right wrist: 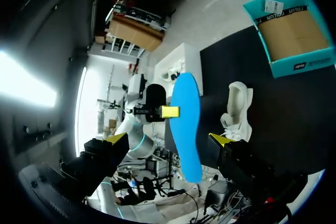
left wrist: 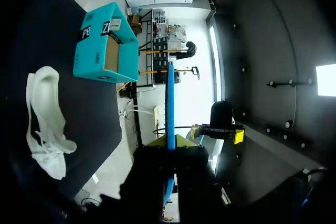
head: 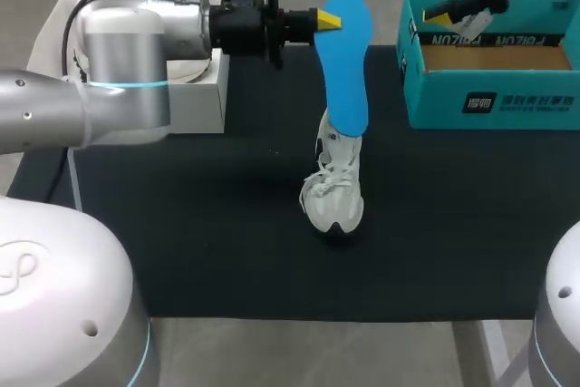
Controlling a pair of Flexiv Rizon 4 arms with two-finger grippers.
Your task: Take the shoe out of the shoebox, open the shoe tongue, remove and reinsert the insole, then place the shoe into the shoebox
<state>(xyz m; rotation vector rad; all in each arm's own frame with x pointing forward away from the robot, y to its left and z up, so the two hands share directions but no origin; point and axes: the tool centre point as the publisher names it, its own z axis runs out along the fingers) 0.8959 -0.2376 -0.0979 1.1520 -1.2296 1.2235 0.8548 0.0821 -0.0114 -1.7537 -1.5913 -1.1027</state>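
Hanging from left gripper [head: 332, 20], blue insole [head: 348, 70]

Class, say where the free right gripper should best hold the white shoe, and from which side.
Probably the forefoot, fingers across its two sides, coming down from above. The shoe stands on its sole, toe toward the robot, and the insole held by the left gripper hangs over its heel opening.

A black mat [head: 181, 251] covers the table. A white shoe [head: 333, 197] lies near the mat's middle. An open teal shoebox [head: 494, 101] sits at the right rear, and a white box [head: 195, 97] at the left rear edge.
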